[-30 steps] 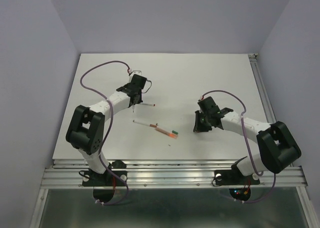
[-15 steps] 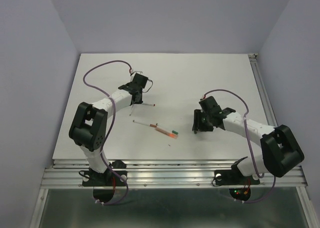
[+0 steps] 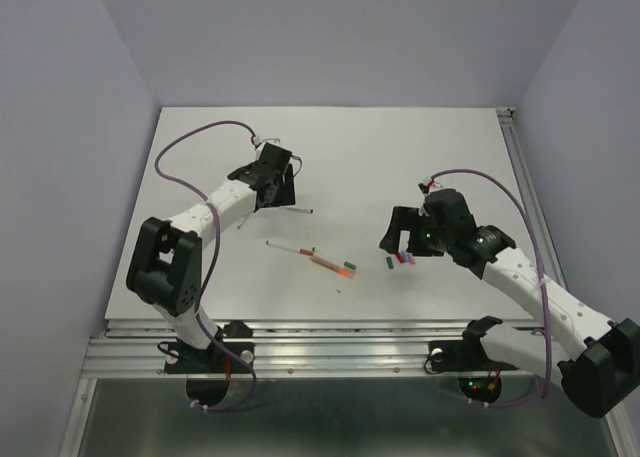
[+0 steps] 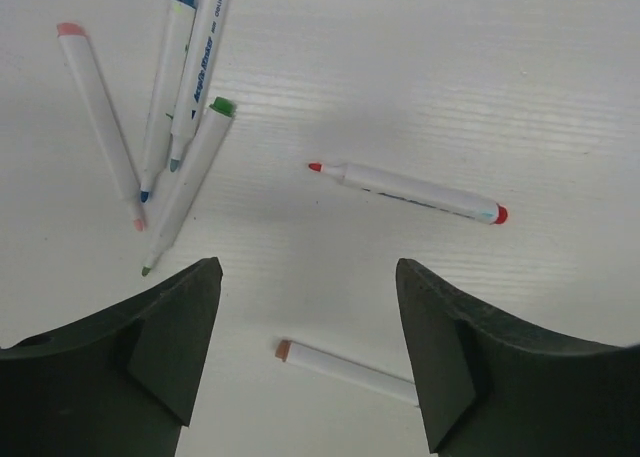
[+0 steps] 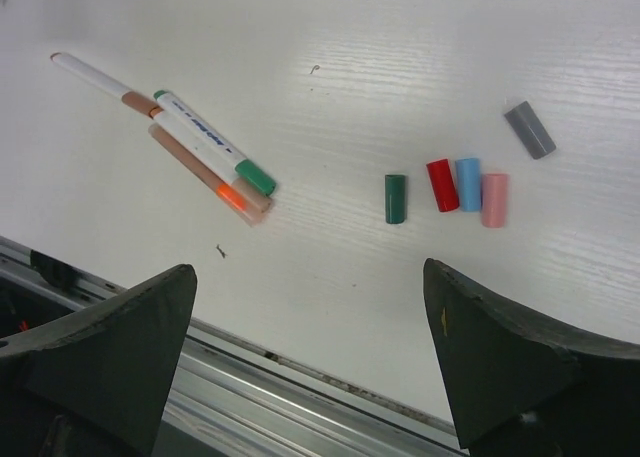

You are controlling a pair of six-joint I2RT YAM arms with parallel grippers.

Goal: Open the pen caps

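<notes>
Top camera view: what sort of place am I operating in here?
Probably a lab test cell, not a home or office: a white table boxed in by plain walls, a metal rail along its near edge, with pens and loose caps on it.

We look down on a white surface (image 3: 400, 147) lit brightly and evenly from overhead. The soft light leaves only faint grey shadows under the left arm (image 3: 215, 212) and the right arm (image 3: 510, 267), and the lavender walls (image 3: 60, 177) fall a shade dimmer. From the left wrist, we find the surface palest at the top, a broad faint shadow lying across its middle, and the left pincer (image 4: 308, 287) a near-black mass, soft at the edges, close to the lens. From the right wrist, the pen caps (image 5: 441, 185) stand crisp, each with a thin soft shadow, while the right pincer (image 5: 308, 277) reads dark and slightly blurred.
</notes>
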